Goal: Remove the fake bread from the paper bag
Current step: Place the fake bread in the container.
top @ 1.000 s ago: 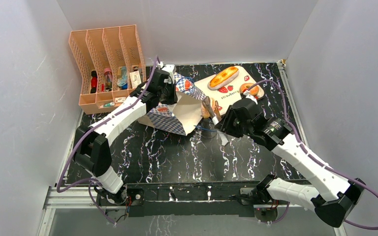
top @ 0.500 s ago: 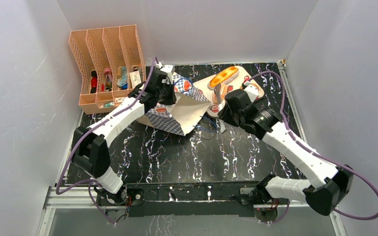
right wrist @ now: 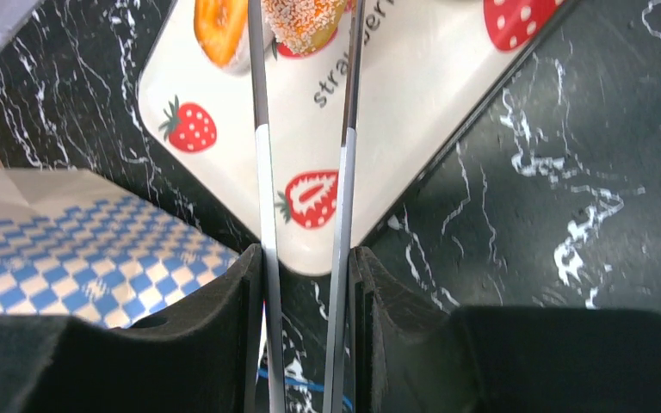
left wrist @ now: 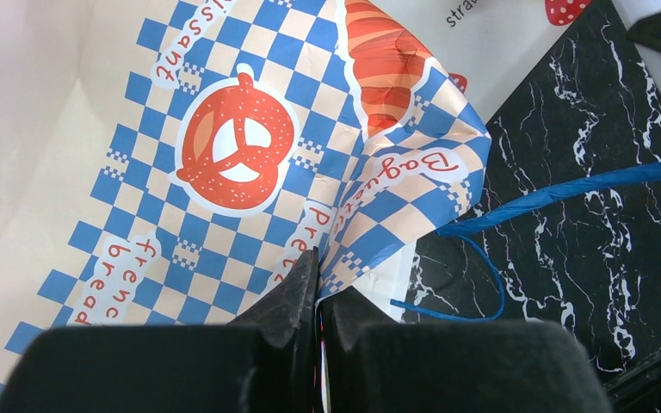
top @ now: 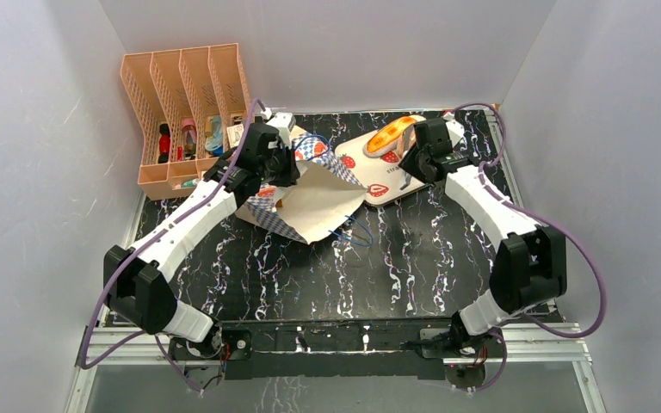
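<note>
Bag (left wrist: 138,215) rim pinched in L hand (left wrist: 317,280), hold steady; R hand (right wrist: 305,275) squeezes tongs (right wrist: 261,172) on roll (right wrist: 305,19): lower onto tray (right wrist: 422,95), then ease.

Bright, even white light falls from overhead, washing the pale walls (top: 43,198) and leaving only soft shadows on the black marbled table (top: 413,267). The overhead view bows slightly at its edges. Both wrist views are sharp beyond the dark, blurred left fingers (left wrist: 280,331) and right fingers (right wrist: 224,335).
</note>
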`<state>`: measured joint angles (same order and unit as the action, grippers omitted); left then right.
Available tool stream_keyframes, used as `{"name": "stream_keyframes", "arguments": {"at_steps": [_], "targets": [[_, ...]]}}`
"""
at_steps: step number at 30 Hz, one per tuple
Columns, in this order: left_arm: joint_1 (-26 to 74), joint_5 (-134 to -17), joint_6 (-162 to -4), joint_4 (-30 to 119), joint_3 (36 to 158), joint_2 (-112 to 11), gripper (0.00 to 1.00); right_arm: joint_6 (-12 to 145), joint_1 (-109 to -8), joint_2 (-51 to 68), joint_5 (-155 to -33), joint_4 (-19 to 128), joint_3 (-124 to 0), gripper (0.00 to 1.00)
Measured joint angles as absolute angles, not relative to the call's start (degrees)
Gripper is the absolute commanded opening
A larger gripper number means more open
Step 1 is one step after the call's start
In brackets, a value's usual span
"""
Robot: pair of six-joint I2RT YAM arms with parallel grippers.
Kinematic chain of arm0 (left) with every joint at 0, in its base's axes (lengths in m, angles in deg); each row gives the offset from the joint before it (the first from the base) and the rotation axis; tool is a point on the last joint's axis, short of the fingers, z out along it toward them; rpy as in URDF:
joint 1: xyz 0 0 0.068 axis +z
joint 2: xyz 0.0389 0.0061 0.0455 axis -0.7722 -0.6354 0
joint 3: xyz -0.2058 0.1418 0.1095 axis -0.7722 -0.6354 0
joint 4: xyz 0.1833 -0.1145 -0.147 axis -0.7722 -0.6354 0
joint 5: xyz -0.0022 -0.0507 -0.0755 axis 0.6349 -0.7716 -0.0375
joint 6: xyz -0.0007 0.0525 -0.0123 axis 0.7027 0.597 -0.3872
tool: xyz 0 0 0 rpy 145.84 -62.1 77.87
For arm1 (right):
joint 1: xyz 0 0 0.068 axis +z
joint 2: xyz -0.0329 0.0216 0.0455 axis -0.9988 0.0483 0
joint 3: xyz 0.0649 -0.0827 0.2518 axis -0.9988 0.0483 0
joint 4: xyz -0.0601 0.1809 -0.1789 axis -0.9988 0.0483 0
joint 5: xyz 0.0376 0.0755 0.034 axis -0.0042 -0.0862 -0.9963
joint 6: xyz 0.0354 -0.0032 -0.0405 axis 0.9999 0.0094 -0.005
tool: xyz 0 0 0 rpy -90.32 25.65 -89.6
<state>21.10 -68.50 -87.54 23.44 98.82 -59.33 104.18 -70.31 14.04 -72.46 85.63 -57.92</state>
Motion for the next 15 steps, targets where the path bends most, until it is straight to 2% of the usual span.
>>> {"name": "stream_keyframes", "arguments": {"at_steps": [10, 15], "targets": [[21.10, -69.53, -86.65, 22.10, 98.43, -58.13, 0.00, 102.96, -75.05, 22.50, -75.39, 79.22, -60.41, 0.01], [21.10, -69.84, -86.58, 21.95, 97.73, -57.29, 0.00, 102.96, -75.77, 23.79, -76.05, 79.03, -60.41, 0.14]]}}
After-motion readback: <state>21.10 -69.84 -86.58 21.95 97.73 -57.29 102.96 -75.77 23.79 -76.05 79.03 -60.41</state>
